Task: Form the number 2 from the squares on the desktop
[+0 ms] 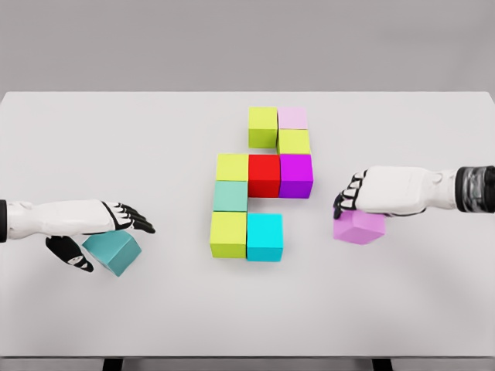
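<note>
Head view: the right hand (357, 198) is seen at the right of the tabletop (116, 139), its fingers curled down over a light purple cube (360, 228), which sits tilted under the palm and appears to be gripped from above. Whether the cube rests on the surface or is just lifted cannot be told.

Opposite, the left hand (116, 219) is held over a teal cube (114, 252), the fingers stretched flat above it and the thumb hanging at its left side; the cube is touched or nearly touched, but a closed grasp is not shown.

Between the two hands the partly built figure is laid out. At the top a yellow-green cube (263, 127) and a pale pink cube (293, 117) stand side by side, with another yellow-green cube (295, 141) just below the pink one. The middle row is formed by a yellow-green cube (232, 167), a red cube (264, 175) and a magenta cube (296, 175). A mint cube (230, 196) follows beneath on the left, then a yellow-green cube (228, 234) and a cyan cube (264, 236).

The bottom row is judged to lack one piece, just right of the cyan cube. The light purple cube should be squared up, carried over low, and set down flush against the cyan face, without the neighbouring cubes being nudged.
</note>
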Motion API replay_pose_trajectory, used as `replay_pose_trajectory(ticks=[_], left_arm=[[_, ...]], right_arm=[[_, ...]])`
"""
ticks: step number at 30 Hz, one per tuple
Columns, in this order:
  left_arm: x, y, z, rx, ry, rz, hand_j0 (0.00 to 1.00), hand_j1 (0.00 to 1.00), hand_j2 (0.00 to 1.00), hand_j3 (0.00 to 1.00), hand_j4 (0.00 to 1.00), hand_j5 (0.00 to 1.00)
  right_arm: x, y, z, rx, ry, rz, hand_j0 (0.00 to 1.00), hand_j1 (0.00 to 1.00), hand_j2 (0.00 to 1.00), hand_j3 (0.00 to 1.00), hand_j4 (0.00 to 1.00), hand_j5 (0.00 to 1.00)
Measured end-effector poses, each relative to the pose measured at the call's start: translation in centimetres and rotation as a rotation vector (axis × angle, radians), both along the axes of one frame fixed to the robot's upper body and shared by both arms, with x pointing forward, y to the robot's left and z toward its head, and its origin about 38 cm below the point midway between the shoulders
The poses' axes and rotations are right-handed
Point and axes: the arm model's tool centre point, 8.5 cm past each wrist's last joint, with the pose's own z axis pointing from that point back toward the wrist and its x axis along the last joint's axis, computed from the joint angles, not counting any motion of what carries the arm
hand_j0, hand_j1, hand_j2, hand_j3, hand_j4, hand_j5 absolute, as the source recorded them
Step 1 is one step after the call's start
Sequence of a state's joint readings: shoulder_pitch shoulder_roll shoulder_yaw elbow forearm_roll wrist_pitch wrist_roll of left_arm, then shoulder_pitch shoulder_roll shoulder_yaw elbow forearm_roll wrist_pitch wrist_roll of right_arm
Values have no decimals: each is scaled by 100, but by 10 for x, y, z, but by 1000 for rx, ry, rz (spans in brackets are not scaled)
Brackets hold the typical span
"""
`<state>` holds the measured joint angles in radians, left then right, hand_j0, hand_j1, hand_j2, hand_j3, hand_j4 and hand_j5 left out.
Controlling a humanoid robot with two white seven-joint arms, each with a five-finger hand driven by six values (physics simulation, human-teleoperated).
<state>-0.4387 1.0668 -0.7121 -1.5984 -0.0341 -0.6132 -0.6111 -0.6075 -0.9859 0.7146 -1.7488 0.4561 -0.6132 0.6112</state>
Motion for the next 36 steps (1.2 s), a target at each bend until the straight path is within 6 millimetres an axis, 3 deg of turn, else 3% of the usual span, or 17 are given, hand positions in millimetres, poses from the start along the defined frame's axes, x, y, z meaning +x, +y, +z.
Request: replay_pose_trajectory(ticks=[9, 16, 19, 23, 25, 27, 30, 36], left_arm=[[-2, 0, -4, 4, 8, 0, 100, 100, 100, 100, 100, 100], [-3, 2, -6, 8, 14, 2, 60, 60, 60, 60, 60, 60], [-4, 3, -5, 7, 16, 6, 50, 50, 50, 50, 50, 50], [-4, 4, -5, 0, 23, 16, 45, 45, 45, 45, 45, 45], [-5, 4, -5, 4, 22, 13, 44, 44, 44, 44, 44, 44], [-5, 4, -5, 6, 21, 11, 39, 39, 39, 39, 39, 39], [-5, 4, -5, 10, 19, 7, 33, 33, 33, 33, 33, 33], [-5, 2, -3, 9, 10, -1, 32, 32, 32, 32, 32, 32]], right_arm=[[-2, 18, -5, 29, 10, 40, 67, 67, 67, 67, 67, 67], [-2, 31, -9, 31, 21, 72, 67, 67, 67, 67, 67, 67], [-2, 34, -9, 35, 21, 80, 68, 68, 68, 68, 68, 68], [-2, 38, -9, 44, 21, 86, 68, 68, 68, 68, 68, 68], [-2, 39, -9, 48, 25, 89, 74, 74, 74, 74, 74, 74], [-2, 40, -10, 51, 30, 91, 100, 100, 100, 100, 100, 100], [-2, 40, -8, 52, 27, 92, 100, 100, 100, 100, 100, 100], [2, 36, 3, 69, 13, 79, 100, 100, 100, 100, 100, 100]])
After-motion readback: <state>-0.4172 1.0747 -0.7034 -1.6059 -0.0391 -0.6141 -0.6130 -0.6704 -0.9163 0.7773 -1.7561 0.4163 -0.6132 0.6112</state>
